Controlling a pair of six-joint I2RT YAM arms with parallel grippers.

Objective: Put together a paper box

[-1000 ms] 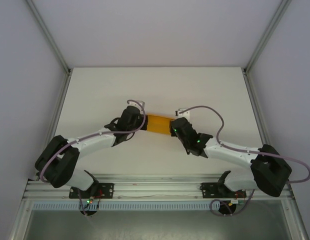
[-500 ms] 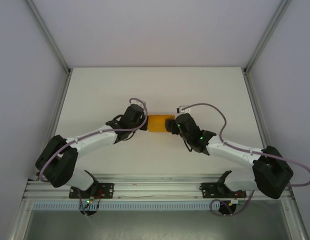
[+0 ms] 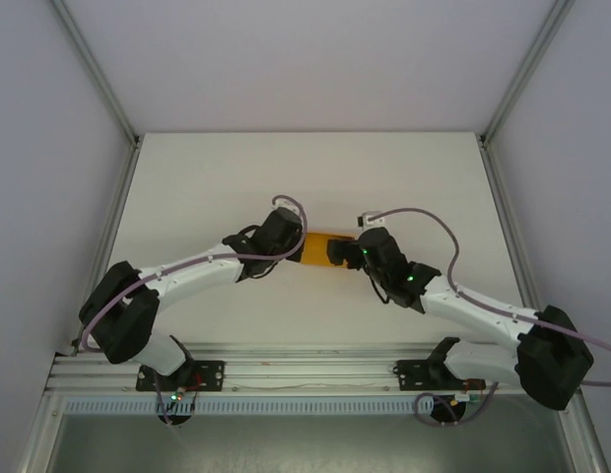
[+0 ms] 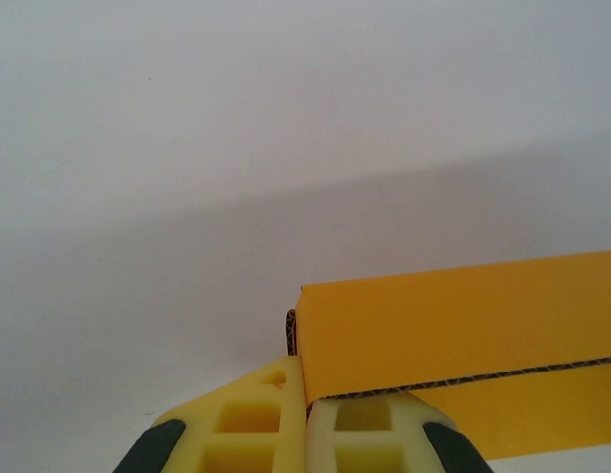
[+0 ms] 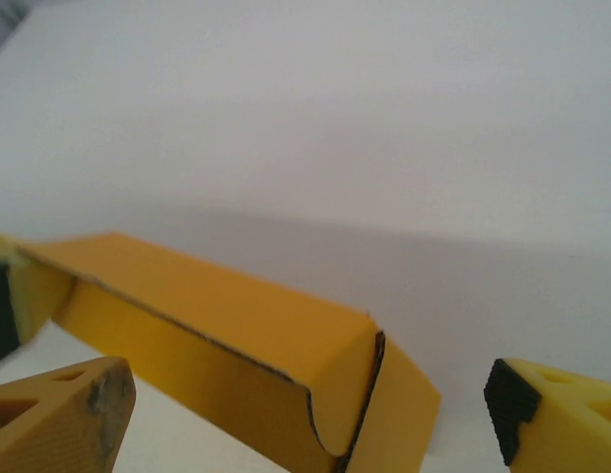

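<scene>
From above you see the paper box [image 3: 320,246] mid-desk [image 3: 207,187], long axis running left to right between the arms, your left wrist view adds the left pincer [image 4: 307,414] pinching its corrugated edge, your right wrist view the right pincer [image 5: 305,386] spread wide either side of its flap end.

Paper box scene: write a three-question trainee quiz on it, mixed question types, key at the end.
1. True or false: the left gripper is clamped shut on an edge of the paper box.
2. Pick one. The right gripper has its jaws: A) shut on the card; B) spread wide, one on either side of the card; C) shut on nothing.
3. Fill in: in the top view, the paper box lies ____ the two grippers.
Key: 1 true; 2 B; 3 between.
</scene>
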